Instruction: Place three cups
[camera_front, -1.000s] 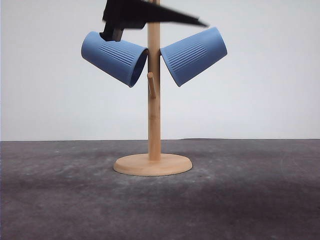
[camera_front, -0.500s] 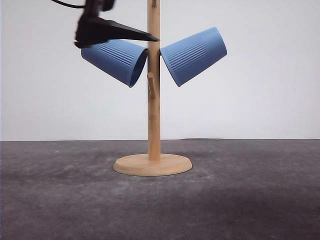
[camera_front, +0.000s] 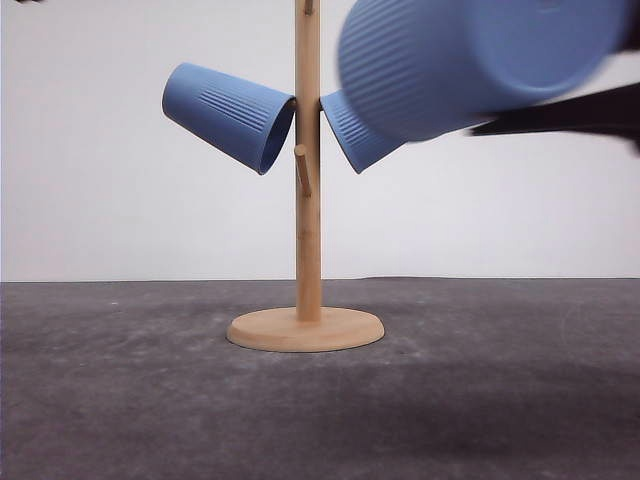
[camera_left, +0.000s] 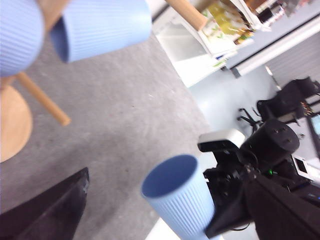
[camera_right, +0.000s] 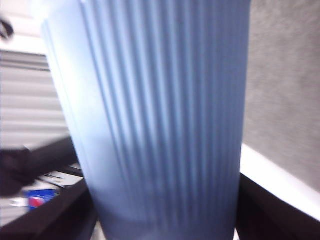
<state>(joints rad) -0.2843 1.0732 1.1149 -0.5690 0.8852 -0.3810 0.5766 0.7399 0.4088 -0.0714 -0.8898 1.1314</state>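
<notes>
Two light-blue ribbed cups hang mouth-down on the upper pegs of the wooden stand (camera_front: 308, 230), one to its left (camera_front: 228, 113) and one to its right (camera_front: 355, 135). A third cup (camera_front: 470, 60) is in the air at the upper right, lying sideways and close to the camera, and it covers part of the right hung cup. My right gripper (camera_right: 165, 220) is shut on it, with a dark finger (camera_front: 570, 112) under it. From the left wrist view this cup (camera_left: 182, 205) has its mouth toward the stand. My left gripper (camera_left: 165, 210) is open and holds nothing.
A short bare peg (camera_front: 301, 170) sticks out lower on the post, above the round wooden base (camera_front: 305, 328). The base stands on a dark grey tabletop (camera_front: 500, 400) before a white wall. Past the table edge there are shelves (camera_left: 220, 30) and the right arm's wrist camera (camera_left: 222, 142).
My left gripper has pulled away from the left hung cup and gone out at the upper left of the front view. The right gripper has brought a third cup in from the right.
</notes>
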